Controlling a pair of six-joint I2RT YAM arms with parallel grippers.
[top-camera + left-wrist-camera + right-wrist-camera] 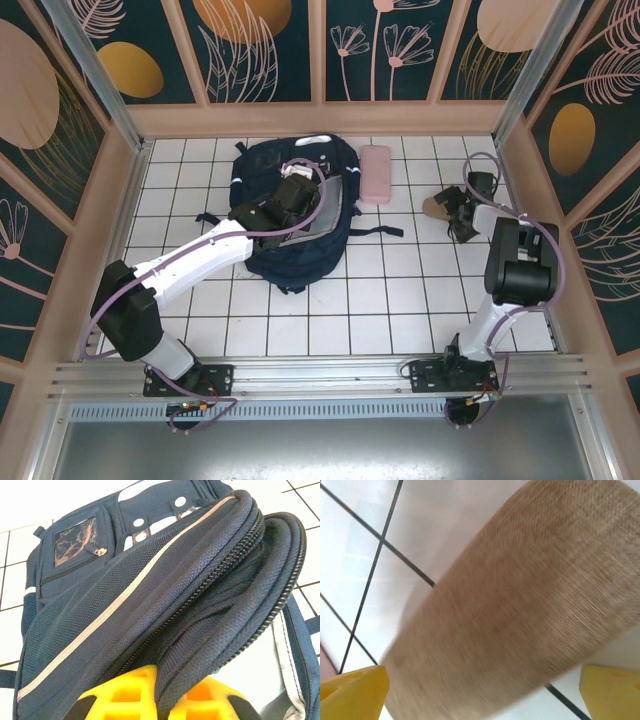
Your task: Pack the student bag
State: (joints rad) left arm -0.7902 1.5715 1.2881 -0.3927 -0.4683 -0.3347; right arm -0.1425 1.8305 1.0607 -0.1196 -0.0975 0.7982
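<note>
The left gripper (159,694) pinches the zip flap of the student bag (115,610), holding the mouth open for packing. The right gripper (485,692) straddles a tan woven pouch (520,605); it is not grasping it yet.

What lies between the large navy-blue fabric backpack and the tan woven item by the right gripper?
In the top view, a flat pink rectangular case lies between them, next to the backpack; otherwise bare white tiles.
</note>
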